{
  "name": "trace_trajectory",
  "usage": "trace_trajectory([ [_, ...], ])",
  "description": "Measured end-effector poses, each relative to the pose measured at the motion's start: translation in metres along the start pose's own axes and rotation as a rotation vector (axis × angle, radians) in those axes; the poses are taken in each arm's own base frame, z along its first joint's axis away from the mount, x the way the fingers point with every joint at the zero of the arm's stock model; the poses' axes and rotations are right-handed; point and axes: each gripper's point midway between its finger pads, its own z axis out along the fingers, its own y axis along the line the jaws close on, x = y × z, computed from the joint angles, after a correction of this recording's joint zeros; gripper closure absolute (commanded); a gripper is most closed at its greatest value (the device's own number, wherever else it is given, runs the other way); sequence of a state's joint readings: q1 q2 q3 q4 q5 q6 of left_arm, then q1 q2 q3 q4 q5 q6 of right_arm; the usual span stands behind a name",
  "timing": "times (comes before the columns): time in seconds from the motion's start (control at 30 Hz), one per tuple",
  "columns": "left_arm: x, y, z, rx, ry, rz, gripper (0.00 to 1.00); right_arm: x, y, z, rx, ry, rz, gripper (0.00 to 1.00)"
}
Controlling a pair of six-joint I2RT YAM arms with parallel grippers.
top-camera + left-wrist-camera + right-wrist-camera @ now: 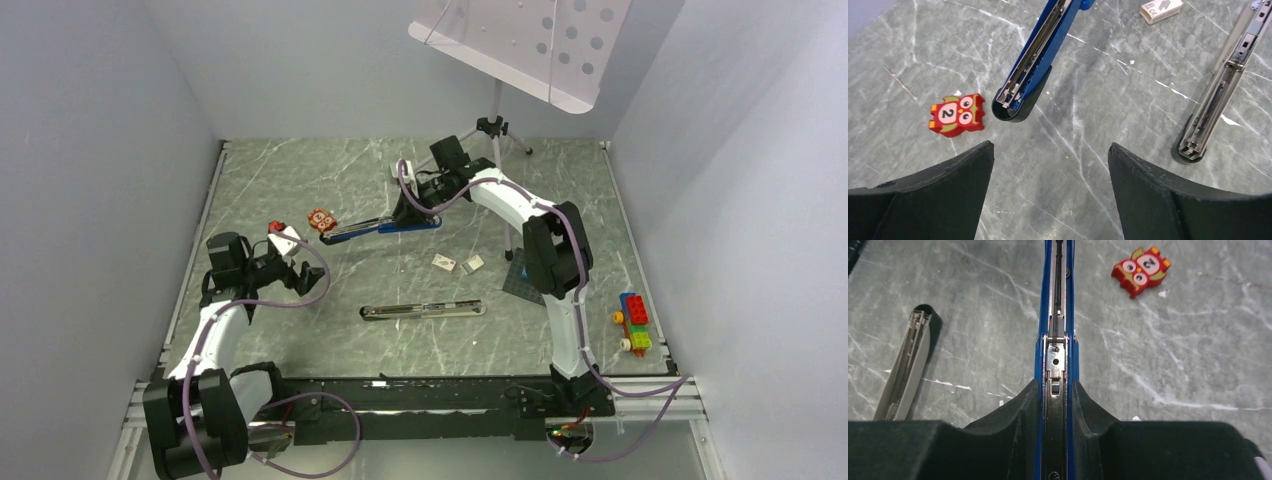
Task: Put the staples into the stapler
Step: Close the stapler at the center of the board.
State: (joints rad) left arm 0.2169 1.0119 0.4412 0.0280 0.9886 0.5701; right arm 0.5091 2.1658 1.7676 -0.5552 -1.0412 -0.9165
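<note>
The blue stapler (375, 228) is held open above the table's middle back, its magazine channel with spring facing up (1055, 315). My right gripper (405, 212) (1055, 385) is shut on the stapler's sides near its rear. The stapler's front tip shows in the left wrist view (1013, 100). My left gripper (300, 262) (1050, 147) is open and empty, above bare table short of that tip. Two small pale pieces (444, 263) (473, 263) lie right of centre. I cannot tell which is the staples. One of them is a printed white box (1160, 9).
A second, silver stapler (423, 311) (1220, 90) (903, 375) lies open nearer the front. A red owl tile (321, 218) (957, 114) (1140, 264) sits by the blue stapler's tip. Toy bricks (633, 320) are at the right edge. A stand's tripod (497, 130) is at the back.
</note>
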Motion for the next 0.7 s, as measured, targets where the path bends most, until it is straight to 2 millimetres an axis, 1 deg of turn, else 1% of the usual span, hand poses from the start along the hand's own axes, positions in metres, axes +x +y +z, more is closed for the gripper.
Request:
trace_trajectory([
  [0.13,-0.004,0.008,0.002,-0.020,-0.015,0.038,0.11,-0.024,0.003,-0.009,0.002,-0.029,-0.033,1.00],
  [0.23,-0.004,0.015,0.003,-0.045,-0.017,0.048,0.11,-0.035,0.006,-0.014,-0.003,-0.045,-0.047,1.00],
  [0.3,-0.003,0.020,0.004,-0.063,-0.018,0.058,0.12,-0.038,0.009,-0.015,-0.008,-0.048,-0.050,1.00],
  [0.5,-0.004,0.027,0.010,-0.070,-0.041,0.036,0.20,-0.037,0.011,-0.015,-0.015,-0.047,-0.041,1.00],
  [0.6,-0.002,0.024,0.017,-0.034,-0.046,0.005,0.21,-0.038,0.012,-0.015,-0.015,-0.048,-0.039,1.00],
  [0.7,-0.005,0.018,0.025,0.008,-0.051,0.001,0.24,-0.038,0.012,-0.015,-0.016,-0.051,-0.037,1.00],
])
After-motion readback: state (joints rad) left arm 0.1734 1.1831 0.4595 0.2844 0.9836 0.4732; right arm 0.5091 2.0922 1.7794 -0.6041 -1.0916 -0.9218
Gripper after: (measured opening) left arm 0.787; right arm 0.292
